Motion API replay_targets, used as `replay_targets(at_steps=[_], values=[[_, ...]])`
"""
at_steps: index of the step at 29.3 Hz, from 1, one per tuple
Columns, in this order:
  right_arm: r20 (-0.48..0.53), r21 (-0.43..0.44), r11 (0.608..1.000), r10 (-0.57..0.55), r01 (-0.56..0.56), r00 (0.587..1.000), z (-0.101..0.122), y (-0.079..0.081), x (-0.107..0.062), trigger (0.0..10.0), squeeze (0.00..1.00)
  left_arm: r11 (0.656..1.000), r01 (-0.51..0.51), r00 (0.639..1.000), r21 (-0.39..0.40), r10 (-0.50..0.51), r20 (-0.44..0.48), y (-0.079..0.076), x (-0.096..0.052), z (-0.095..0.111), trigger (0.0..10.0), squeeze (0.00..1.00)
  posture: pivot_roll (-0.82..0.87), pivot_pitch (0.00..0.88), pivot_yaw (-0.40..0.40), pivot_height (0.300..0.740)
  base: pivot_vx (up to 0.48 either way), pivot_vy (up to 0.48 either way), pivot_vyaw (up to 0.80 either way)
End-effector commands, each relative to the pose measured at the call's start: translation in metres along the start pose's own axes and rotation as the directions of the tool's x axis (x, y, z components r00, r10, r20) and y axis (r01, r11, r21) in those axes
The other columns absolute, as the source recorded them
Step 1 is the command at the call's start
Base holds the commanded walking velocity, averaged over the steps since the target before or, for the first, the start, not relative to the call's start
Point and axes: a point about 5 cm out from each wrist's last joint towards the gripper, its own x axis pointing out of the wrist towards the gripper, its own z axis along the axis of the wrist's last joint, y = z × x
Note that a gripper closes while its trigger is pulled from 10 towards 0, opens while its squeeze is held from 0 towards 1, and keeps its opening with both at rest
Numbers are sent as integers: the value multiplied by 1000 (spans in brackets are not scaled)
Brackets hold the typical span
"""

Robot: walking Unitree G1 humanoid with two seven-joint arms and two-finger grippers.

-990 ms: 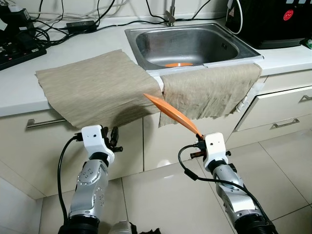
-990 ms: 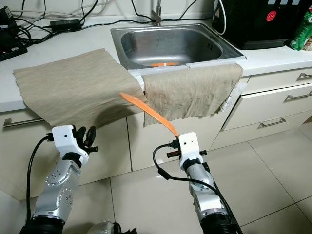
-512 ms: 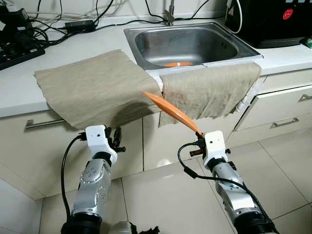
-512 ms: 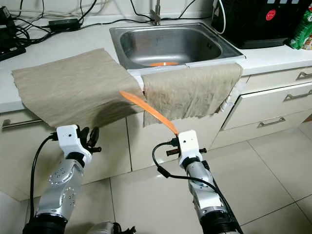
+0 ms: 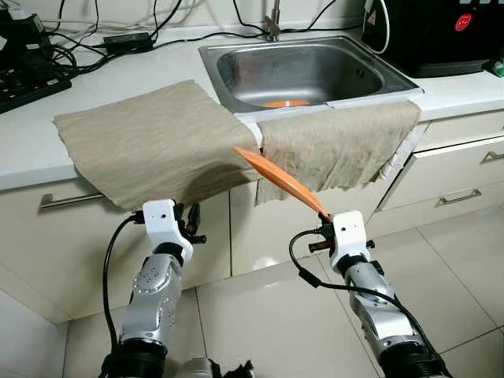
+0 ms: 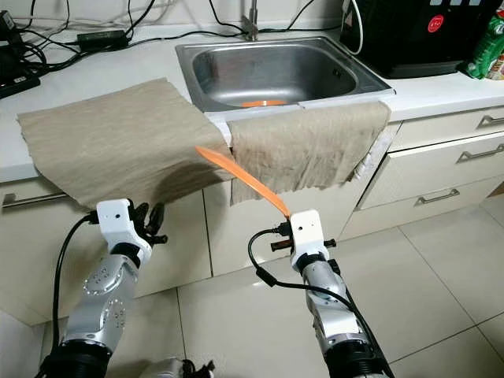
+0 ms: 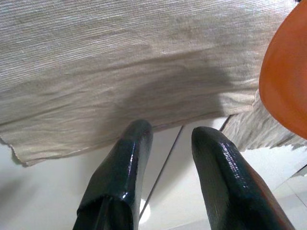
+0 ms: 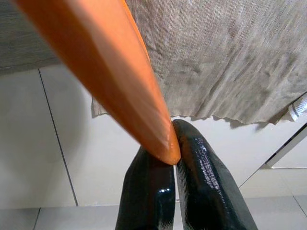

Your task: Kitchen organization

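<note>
A flat orange plate [image 5: 279,179], seen almost edge-on, slants up toward the counter front. My right gripper [image 5: 323,219] is shut on its lower rim, the two fingers [image 8: 201,163] pinching the orange edge [image 8: 120,72]. My left gripper [image 5: 189,220] hangs open below the counter edge, its fingers [image 7: 129,158] apart with nothing between them. Another orange dish [image 5: 287,104] lies at the bottom of the steel sink [image 5: 236,79]. One beige cloth [image 5: 150,142] covers the counter left of the sink, and a second [image 5: 339,146] drapes over the sink's front edge.
Cabinet doors and drawers with metal handles [image 5: 461,197] stand below the white counter [image 5: 31,150]. Cables and a power strip [image 5: 31,83] lie at the back left. A black appliance [image 5: 433,31] stands right of the sink. The floor is pale tile [image 5: 260,315].
My left arm has edged slightly to the right. The right gripper keeps the orange plate in nearly the same pose.
</note>
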Motion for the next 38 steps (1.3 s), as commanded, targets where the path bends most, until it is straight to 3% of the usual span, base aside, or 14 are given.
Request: replay_targets(at_steps=[1,10,17,38], values=[[84,-6,1000,-17,18,996,18,-6,5,0,0,1000,15,1000,13,-15,9,-3,3,3,10000,0,14,0,10,740,0,0,0],[104,-5,1000,-25,26,994,21,-7,5,0,0,1000,17,998,9,-17,53,-3,5,10,10000,0,10,0,18,740,0,0,0],[160,21,999,-43,40,986,38,-6,10,0,0,1000,18,994,18,-20,104,-3,10,24,10000,0,14,0,28,740,0,0,0],[126,24,999,-38,36,991,29,-2,8,0,0,999,27,997,35,-29,66,-2,6,15,10000,0,20,0,31,740,0,0,0]])
